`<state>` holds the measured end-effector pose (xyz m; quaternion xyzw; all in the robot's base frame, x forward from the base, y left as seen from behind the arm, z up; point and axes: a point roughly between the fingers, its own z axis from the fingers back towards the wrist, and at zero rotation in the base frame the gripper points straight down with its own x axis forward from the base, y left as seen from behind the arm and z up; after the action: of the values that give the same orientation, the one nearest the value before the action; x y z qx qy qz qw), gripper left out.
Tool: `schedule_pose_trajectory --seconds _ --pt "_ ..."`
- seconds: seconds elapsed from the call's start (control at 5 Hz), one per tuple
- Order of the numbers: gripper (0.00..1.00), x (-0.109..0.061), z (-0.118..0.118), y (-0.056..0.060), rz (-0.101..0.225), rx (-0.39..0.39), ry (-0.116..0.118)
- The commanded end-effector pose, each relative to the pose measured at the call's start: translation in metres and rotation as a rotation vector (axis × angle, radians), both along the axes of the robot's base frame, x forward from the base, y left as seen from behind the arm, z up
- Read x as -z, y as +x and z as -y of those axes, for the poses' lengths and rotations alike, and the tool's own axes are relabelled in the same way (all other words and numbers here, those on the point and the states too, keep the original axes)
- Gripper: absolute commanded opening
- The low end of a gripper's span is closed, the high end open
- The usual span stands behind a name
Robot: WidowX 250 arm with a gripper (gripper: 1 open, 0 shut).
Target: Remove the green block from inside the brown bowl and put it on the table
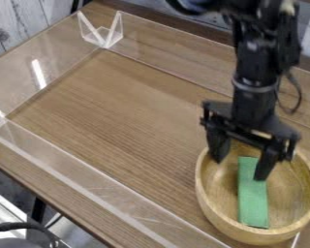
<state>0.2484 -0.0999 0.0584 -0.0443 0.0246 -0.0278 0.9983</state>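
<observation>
With our black gripper (252, 155) spread wide over its twelve-o'clock end, we judge the flat, bright green rectangular block (254, 192), lying inside the round tan wooden bowl (217, 209), light and stiff, best pinched across its narrow width.

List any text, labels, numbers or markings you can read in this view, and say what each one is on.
None: no readable text anywhere in this view.
The green block, brown bowl, table and gripper all show plain surfaces with no labels or numbers.
</observation>
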Motion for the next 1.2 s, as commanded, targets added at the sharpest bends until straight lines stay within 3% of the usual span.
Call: schedule_pose_trajectory --seconds 0.0,0.2,0.4,1.0 --pt "1.0 0.004 0.005 0.007 0.03 0.012 0.003" --pt "1.0 0.012 0.008 0.009 0.022 0.016 0.013" --pt "0.0 0.013 0.007 0.01 0.024 0.011 0.016" --pt "0.0 -0.013 -0.002 0.012 0.054 0.013 0.008"
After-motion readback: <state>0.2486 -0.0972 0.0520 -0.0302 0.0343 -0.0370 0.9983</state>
